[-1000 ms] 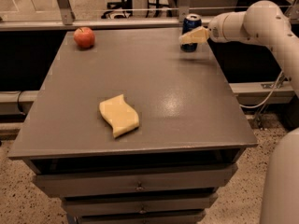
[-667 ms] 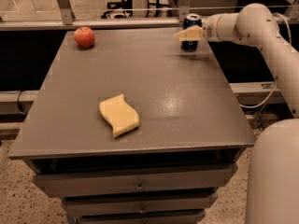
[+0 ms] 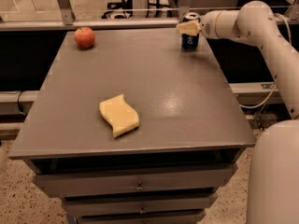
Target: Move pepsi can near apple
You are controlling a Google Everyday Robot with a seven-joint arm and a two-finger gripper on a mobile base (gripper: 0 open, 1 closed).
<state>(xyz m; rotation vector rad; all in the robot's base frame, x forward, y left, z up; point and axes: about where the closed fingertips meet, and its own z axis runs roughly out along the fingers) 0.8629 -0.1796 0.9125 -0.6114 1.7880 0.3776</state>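
The pepsi can (image 3: pixel 189 40) is dark blue with a silver top and stands upright near the table's far right corner. The apple (image 3: pixel 84 37) is red with a yellowish blush and sits near the far left corner, well apart from the can. My gripper (image 3: pixel 189 28) reaches in from the right on the white arm (image 3: pixel 247 22). It sits at the can's upper part, with its pale tip overlapping the can's top. I cannot tell whether it grips the can.
A pale yellow wavy sponge (image 3: pixel 119 115) lies on the grey table (image 3: pixel 187 106) towards the front left of centre. The table has drawers below. A metal rail runs behind its far edge. The robot's white base (image 3: pixel 275 171) fills the lower right.
The gripper has shifted slightly left. The can, apple and sponge stay where they were.
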